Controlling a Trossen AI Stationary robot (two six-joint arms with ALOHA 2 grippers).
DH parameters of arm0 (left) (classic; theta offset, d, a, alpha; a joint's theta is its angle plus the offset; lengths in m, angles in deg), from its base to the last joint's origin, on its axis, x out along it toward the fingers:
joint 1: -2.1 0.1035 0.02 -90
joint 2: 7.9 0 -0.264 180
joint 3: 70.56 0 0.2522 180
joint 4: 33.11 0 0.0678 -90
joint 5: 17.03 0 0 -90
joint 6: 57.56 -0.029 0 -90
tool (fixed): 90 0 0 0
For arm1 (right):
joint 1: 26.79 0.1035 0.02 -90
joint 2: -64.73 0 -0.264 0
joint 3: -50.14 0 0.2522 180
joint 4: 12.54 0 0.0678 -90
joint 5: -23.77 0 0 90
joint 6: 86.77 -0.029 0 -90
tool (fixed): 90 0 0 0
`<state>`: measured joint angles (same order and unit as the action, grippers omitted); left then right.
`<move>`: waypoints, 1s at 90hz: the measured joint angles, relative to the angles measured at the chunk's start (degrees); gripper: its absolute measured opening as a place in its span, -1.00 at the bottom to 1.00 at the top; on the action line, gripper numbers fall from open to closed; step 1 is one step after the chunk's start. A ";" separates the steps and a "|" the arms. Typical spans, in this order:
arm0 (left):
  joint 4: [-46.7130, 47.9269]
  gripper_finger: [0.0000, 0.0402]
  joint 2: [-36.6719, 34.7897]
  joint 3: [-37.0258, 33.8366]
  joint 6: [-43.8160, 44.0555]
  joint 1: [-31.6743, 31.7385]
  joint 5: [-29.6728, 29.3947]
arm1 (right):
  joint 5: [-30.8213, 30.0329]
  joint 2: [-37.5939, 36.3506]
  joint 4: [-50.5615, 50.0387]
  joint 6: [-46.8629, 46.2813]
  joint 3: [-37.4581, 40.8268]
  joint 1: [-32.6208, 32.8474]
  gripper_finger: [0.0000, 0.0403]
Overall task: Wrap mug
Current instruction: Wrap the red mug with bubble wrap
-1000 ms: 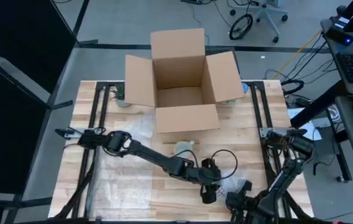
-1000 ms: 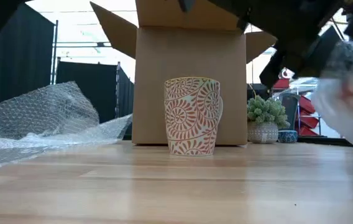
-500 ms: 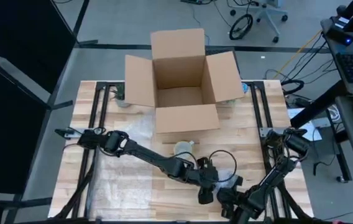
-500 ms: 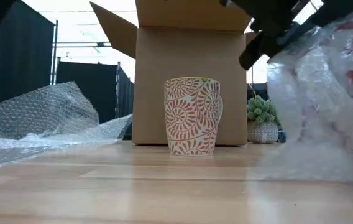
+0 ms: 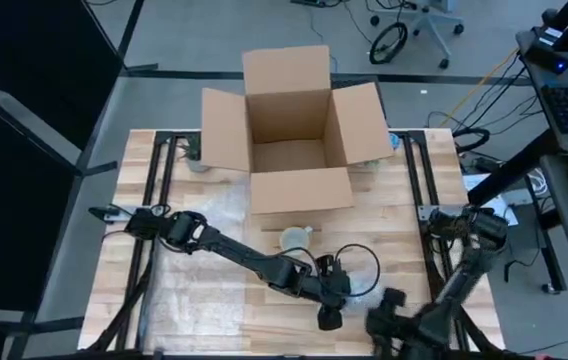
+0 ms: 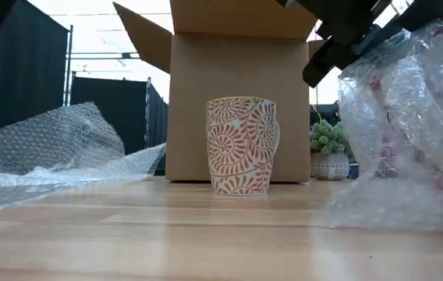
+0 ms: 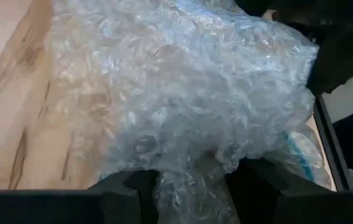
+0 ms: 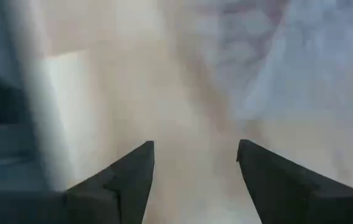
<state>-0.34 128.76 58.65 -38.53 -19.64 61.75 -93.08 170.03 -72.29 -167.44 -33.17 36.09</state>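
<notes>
Blur smears our right wrist view, yet the right gripper (image 8: 195, 180) shows its fingers spread wide over bare wood. We see the left gripper (image 7: 192, 186) pinching crumpled clear bubble wrap (image 7: 183, 93), which hides its fingertips. Standing upright before the large brown cardboard box (image 6: 237, 94), the small cream ceramic mug with red swirls (image 6: 241, 145) sits unwrapped.

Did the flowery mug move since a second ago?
No. In the low view the mug stands at the same spot in front of the cardboard box, upright as before; only the bubble wrap came in beside it.
</notes>
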 joint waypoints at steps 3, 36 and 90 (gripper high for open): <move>-0.30 -0.28 0.00 -0.01 -0.05 0.00 0.02 | -0.58 -0.43 -0.26 -0.45 0.09 0.64 0.08; -0.66 -0.28 0.09 -0.06 -0.26 0.06 0.02 | -18.38 -12.31 -7.55 -11.27 -0.05 0.64 0.08; -0.75 -0.28 0.09 0.25 -0.43 -0.06 0.03 | -8.49 -7.23 -5.95 -5.73 -0.43 -9.80 0.08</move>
<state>-1.09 128.85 58.91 -38.96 -19.70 61.79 -101.57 162.79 -78.24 -173.17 -33.60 26.30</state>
